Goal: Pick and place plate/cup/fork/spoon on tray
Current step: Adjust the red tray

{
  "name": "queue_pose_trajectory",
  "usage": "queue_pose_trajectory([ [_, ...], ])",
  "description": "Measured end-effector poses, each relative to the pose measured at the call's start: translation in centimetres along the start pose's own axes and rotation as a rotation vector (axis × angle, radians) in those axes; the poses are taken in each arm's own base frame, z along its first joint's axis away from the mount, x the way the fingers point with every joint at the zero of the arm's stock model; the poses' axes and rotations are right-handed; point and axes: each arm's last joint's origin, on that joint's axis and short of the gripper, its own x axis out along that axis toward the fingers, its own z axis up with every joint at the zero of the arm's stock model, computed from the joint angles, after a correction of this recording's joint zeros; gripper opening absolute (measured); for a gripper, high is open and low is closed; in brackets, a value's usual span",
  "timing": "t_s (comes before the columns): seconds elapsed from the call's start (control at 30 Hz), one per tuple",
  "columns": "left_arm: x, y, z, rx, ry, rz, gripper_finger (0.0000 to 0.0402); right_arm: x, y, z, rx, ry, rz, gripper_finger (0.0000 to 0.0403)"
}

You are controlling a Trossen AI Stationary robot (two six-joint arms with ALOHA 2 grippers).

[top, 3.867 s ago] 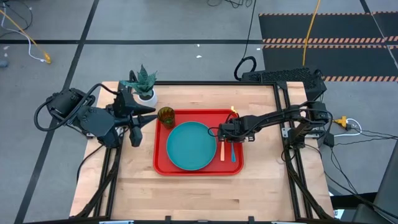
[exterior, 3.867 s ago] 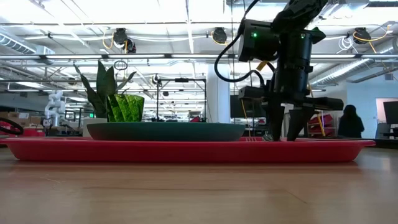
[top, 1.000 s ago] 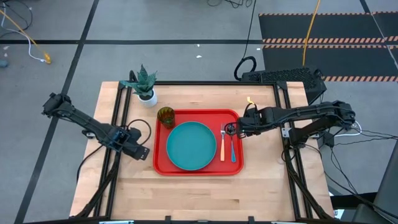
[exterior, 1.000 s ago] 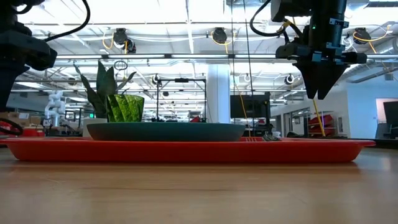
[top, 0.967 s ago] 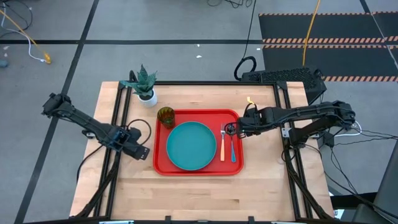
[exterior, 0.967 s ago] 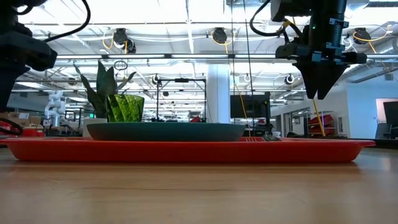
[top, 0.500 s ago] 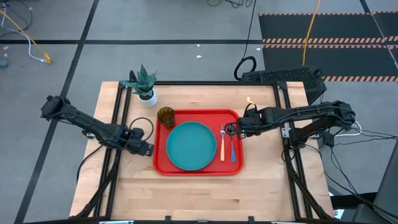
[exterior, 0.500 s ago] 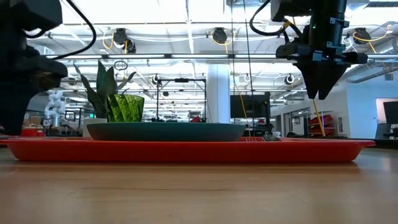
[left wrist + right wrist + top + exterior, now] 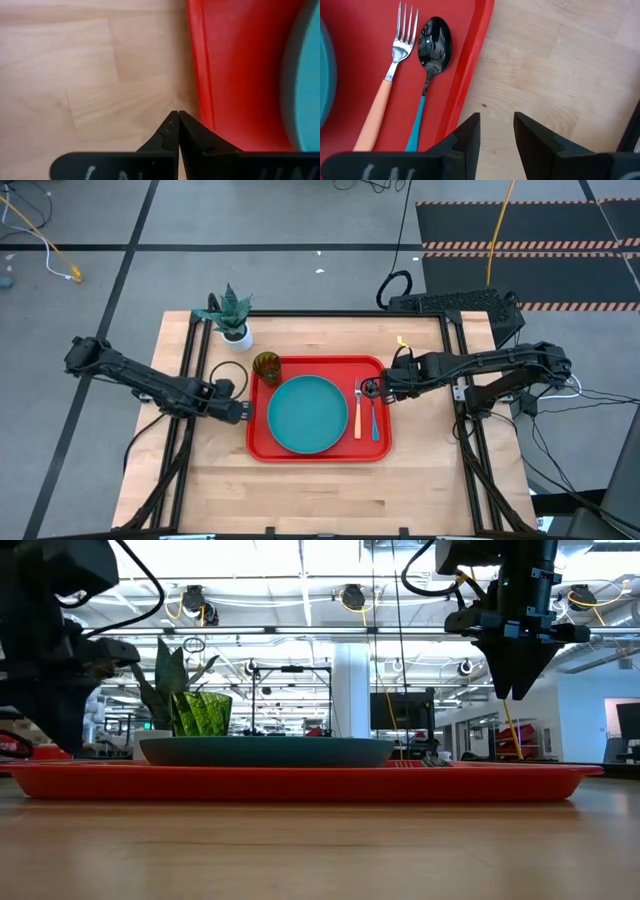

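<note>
The red tray lies mid-table. On it lie the teal plate, the fork and the blue-handled spoon side by side at the right. The green cup stands upright in the tray's far left corner. My left gripper is shut, pointing down over the wood right beside the tray's left rim. My right gripper hangs open above the tray's right rim, near the spoon's bowl, with nothing between its fingers.
A white pot with a green plant stands at the table's far left corner. Bare wood stretches between the tray and the table's near edge. Black frame rails run along the table's left and right sides.
My left gripper, now shut, has gone toward the tray's left rim and sunk lower, rolling a little at the wrist. The things on the tray have stayed put.
</note>
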Motion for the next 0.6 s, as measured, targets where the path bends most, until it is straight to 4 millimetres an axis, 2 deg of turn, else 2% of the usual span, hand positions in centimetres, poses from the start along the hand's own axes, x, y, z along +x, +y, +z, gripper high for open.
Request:
queue_pose_trajectory([
  [0.2, 1.1, -0.3, 0.0, -0.006, -0.029, 0.054, 0.0002, 0.0, 0.0, 0.0, -0.002, 0.003, 0.001, 0.0112],
  [0.37, 2.0, -1.4, -0.3, 0.0, -0.028, 0.003, 0.0002, 0.0, 0.0, 0.0, -0.006, 0.005, 0.002, 0.0112],
  [0.6, 3.1, -1.8, -0.6, -0.003, -0.006, 0.021, 0.0003, -0.4, -0.3, 0.0, -0.02, 0.0, 0.017, 0.0112],
])
